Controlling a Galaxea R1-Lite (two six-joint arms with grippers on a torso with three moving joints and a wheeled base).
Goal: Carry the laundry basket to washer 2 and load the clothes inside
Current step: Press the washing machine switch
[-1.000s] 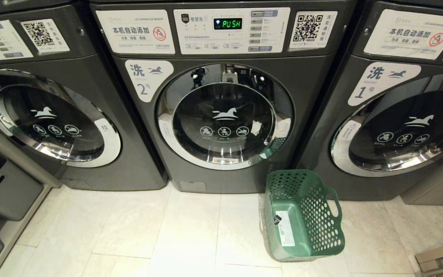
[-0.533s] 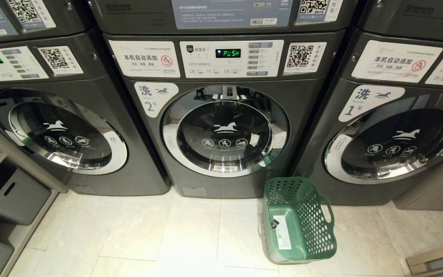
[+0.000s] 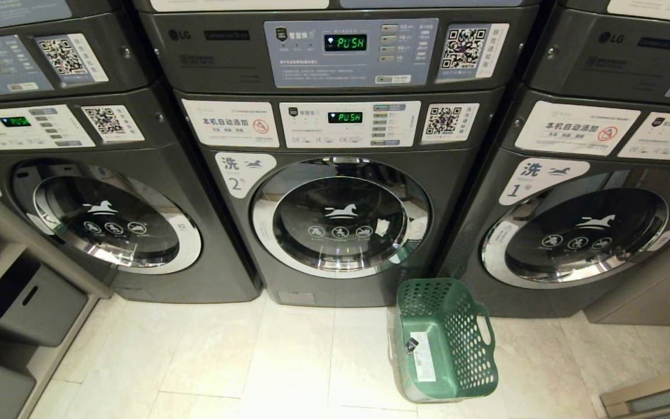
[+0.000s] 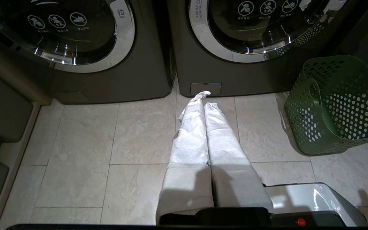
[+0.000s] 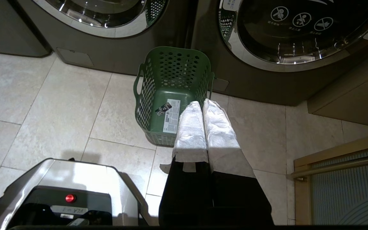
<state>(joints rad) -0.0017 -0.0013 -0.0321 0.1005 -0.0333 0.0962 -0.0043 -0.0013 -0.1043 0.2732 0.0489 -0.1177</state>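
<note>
Washer 2 (image 3: 341, 215) at 12 o'clock, round door closed; the laundry basket (image 3: 445, 343) on the floor tiles (image 3: 288, 361) at 5 o'clock of that door, upright, a white sticker (image 5: 170, 115) and a small dark item showing on its base; left gripper (image 4: 205, 102) pressed together, holding nothing; right gripper (image 5: 202, 103) likewise, above the basket's near rim.

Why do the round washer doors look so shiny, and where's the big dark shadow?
Head view: washer 2 has bright glare on its chrome door ring. Left wrist view: a dark shadow lies across the shut left gripper. Right wrist view: light glints on both glass doors behind the laundry basket.
</note>
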